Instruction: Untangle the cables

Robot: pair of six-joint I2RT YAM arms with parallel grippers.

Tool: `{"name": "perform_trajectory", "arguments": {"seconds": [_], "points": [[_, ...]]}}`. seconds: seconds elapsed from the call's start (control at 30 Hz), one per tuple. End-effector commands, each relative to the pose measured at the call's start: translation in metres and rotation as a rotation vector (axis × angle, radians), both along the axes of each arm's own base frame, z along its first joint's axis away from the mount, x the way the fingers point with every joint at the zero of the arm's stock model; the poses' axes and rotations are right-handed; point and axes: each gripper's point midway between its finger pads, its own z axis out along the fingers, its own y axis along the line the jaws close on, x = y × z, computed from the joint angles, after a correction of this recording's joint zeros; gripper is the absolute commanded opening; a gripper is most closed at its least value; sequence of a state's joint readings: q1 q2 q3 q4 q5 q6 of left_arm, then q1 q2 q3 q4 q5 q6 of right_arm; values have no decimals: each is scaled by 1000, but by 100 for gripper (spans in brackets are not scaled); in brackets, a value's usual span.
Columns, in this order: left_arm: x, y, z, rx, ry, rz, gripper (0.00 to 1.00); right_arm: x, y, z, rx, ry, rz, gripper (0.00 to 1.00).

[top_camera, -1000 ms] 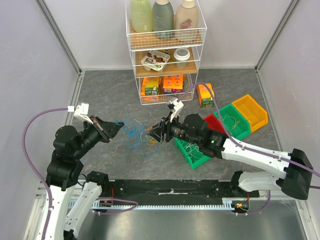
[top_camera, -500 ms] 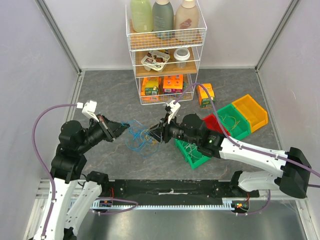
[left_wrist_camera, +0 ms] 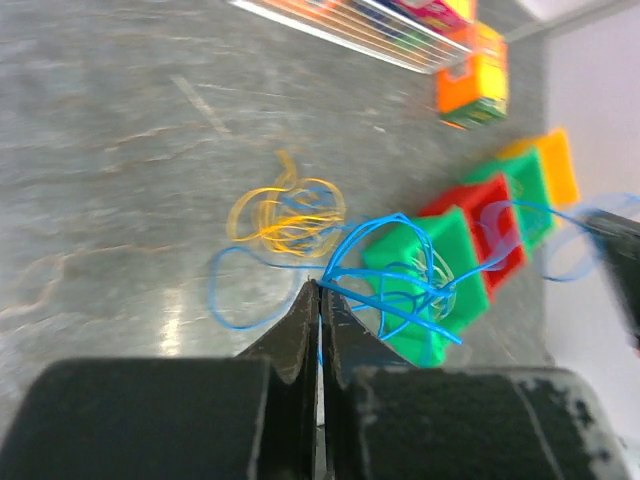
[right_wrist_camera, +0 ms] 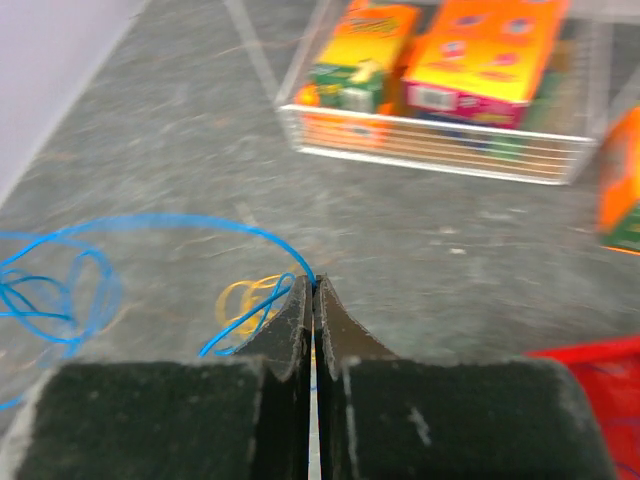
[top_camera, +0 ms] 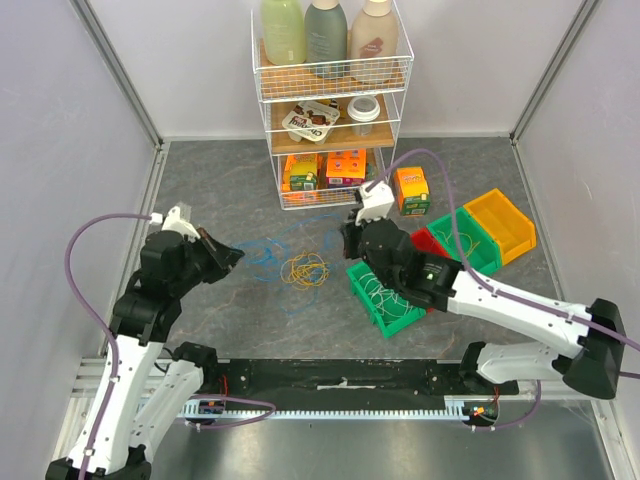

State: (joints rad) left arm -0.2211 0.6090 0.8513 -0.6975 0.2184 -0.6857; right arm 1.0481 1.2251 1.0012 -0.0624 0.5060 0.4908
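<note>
Table (top_camera: 220, 190): dark grey stone-look top, pale walls on three sides.
Rack (top_camera: 332, 72): wire shelves at rear centre, with bottles on top and boxes lower down. It stands behind the cable area, apart from it.
Bins: row on the right, from green bin (top_camera: 388, 322) near centre out to yellow bin (top_camera: 510, 225). Thin wires lie in the green one and the right arm reaches across it.
Left gripper (left_wrist_camera: 320, 290): clenched on blue cable, fingertips pinched together around the strand.
Right gripper (right_wrist_camera: 312, 285): also clamped on blue cable, no gap between the fingers.
Blue cable (top_camera: 268, 252): strung between both grippers with its long axis left-right across mid-table, the right end a bit further back. Loose loops bunch toward the left gripper end.
Yellow cable (top_camera: 305, 270): small flat coil on the table between the grippers, just on the near side of the blue span. Cannot tell if the two touch. Green bin is near on its right.
Orange box (top_camera: 410, 190): on the table right of the rack, behind the right gripper.
</note>
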Motion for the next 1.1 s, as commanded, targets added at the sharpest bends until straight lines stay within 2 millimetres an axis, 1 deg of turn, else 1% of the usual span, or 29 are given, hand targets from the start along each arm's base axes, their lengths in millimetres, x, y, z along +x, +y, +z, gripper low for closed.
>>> {"name": "perform_trajectory", "arguments": {"seconds": [0.0, 0.07, 0.17, 0.27, 0.37, 0.53, 0.67, 0.73, 0.8, 0.83, 0.87, 0.93, 1.03, 1.07], "points": [[2, 55, -36, 110, 116, 330, 2, 17, -91, 37, -101, -100, -394, 0], [1, 65, -44, 116, 129, 401, 2, 14, -112, 45, -122, -116, -461, 0], [1, 74, -59, 123, 158, 469, 2, 8, -139, 60, -113, -146, -536, 0], [1, 79, -69, 129, 180, 504, 2, 3, -158, 75, -99, -171, -587, 0], [2, 81, -78, 144, 205, 520, 2, -1, -181, 93, -107, -198, -662, 0], [-1, 91, -85, 172, 219, 568, 2, -8, -230, 133, -134, -241, -813, 0], [-3, 97, -82, 164, 199, 613, 2, -14, -267, 169, -156, -263, -924, 0], [-3, 100, -81, 164, 186, 624, 2, -13, -283, 180, -182, -266, -977, 0], [-2, 100, -81, 166, 180, 629, 2, -8, -285, 185, -213, -266, -978, 0], [-1, 99, -80, 164, 179, 622, 2, -3, -281, 187, -219, -264, -968, 0], [2, 97, -79, 169, 173, 603, 2, 2, -273, 185, -223, -254, -934, 0], [5, 90, -77, 170, 171, 557, 3, 13, -243, 180, -190, -240, -772, 0], [9, 78, -74, 163, 175, 485, 7, 27, -183, 167, -121, -223, -491, 0], [9, 77, -75, 165, 185, 481, 8, 30, -168, 162, -113, -214, -425, 0]]}}
